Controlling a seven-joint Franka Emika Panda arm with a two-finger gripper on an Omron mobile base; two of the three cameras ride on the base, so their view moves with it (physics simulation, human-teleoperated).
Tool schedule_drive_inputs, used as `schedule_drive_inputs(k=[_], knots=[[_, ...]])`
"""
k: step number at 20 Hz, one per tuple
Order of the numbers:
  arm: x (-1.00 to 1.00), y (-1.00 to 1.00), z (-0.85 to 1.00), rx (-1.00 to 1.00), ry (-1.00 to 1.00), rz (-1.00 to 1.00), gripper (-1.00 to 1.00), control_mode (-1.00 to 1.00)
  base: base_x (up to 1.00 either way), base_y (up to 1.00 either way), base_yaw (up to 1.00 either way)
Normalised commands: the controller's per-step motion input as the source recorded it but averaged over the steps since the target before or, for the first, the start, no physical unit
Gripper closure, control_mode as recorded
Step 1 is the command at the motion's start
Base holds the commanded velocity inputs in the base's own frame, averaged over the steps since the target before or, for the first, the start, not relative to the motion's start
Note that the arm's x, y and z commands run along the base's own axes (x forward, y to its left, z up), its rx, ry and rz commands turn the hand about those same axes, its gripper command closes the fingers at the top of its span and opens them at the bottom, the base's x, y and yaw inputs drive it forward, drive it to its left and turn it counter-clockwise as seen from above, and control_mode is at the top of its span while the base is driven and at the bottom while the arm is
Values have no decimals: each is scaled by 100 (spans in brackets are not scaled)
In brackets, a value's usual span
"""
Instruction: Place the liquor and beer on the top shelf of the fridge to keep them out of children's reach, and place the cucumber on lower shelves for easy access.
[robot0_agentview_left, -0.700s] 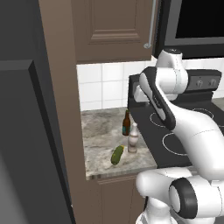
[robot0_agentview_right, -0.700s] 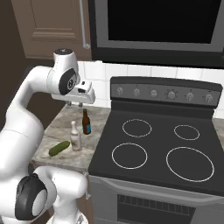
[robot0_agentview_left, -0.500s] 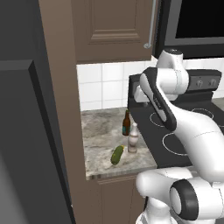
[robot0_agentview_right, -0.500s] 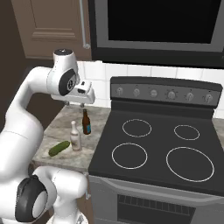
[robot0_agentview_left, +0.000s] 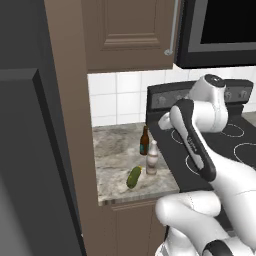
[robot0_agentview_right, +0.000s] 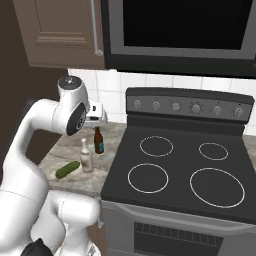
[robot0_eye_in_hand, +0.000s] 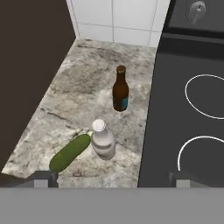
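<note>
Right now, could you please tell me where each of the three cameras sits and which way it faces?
Left base view: behind the arm's left, looking forward and down at the counter, beer, liquor and cucumber; white arm at lower right.
Right base view: behind the arm's right, facing the stove; arm at lower left.
Hand view: above the counter, looking down; open gripper tips at the bottom.
All three share both bottles and the cucumber.

Mottled stone counter (robot0_eye_in_hand: 70, 105), glossy beer (robot0_eye_in_hand: 120, 90)
</note>
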Motion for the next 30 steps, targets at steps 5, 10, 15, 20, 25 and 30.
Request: schedule_drive_inputs(k=[5,10,15,20,25,30], knots=[[-13,-3,-27,2,-19,25,-100,-100,0,0,0],[-7,0,-31,1,-15,24,-100,-100,0,0,0],[-2,0,-33,4,-14,20,-100,-100,0,0,0],[0,0,-36,3,-9,13,-100,-100,0,0,0],[1,0,-29,1,-9,6,-100,-100,0,0,0],[8,0,-25,0,-8,4,-100,-100,0,0,0]])
